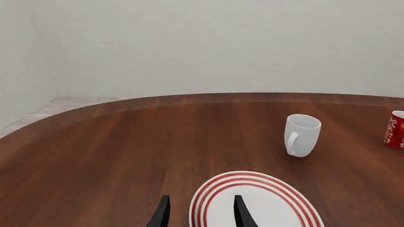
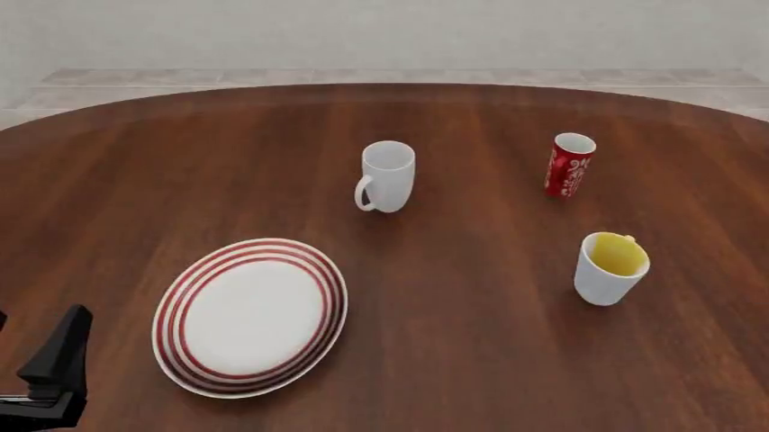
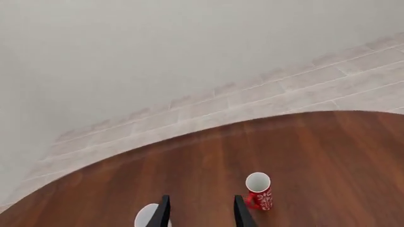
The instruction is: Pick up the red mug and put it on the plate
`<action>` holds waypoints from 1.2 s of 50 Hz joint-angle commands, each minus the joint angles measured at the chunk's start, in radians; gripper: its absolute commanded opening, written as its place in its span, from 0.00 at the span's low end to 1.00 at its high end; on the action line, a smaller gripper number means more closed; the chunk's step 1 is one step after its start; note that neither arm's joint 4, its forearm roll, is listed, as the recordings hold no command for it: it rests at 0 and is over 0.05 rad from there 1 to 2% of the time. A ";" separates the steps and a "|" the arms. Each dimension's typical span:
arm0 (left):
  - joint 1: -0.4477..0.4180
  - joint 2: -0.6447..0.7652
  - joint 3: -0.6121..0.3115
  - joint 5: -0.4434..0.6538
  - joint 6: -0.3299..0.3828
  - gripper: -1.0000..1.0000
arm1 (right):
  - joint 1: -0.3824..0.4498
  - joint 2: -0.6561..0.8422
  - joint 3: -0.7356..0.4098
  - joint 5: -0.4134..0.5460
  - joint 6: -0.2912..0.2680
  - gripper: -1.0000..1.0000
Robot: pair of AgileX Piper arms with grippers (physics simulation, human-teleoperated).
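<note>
The red mug (image 2: 570,166) stands upright at the far right of the table, with white lettering on its side and a white rim. The red-ringed white plate (image 2: 176,297) lies at the near left. My left gripper (image 1: 200,218) is open and empty, low to the left of the plate and short of it, and the red mug (image 1: 395,129) sits far beyond it. In the front view only its dark finger (image 2: 67,340) shows, at the bottom left corner. My right gripper (image 3: 200,216) is open and empty, short of the red mug (image 3: 259,191), and is out of the front view.
A plain white handled mug (image 2: 387,176) stands at mid table between plate and red mug. A white mug with yellow inside (image 2: 610,268) stands in front of the red mug. A white rim (image 3: 151,217) shows beside my right fingers. The table's curved far edge (image 2: 384,85) meets a tiled floor.
</note>
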 commanded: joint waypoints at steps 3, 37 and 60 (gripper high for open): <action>0.000 0.000 0.000 0.000 0.000 1.00 | -0.018 0.126 -0.110 0.034 0.040 1.00; 0.000 0.000 0.000 0.000 0.000 1.00 | -0.043 0.457 -0.377 0.189 -0.013 1.00; 0.000 0.000 0.000 0.000 0.000 1.00 | -0.028 0.634 -0.421 0.168 -0.020 1.00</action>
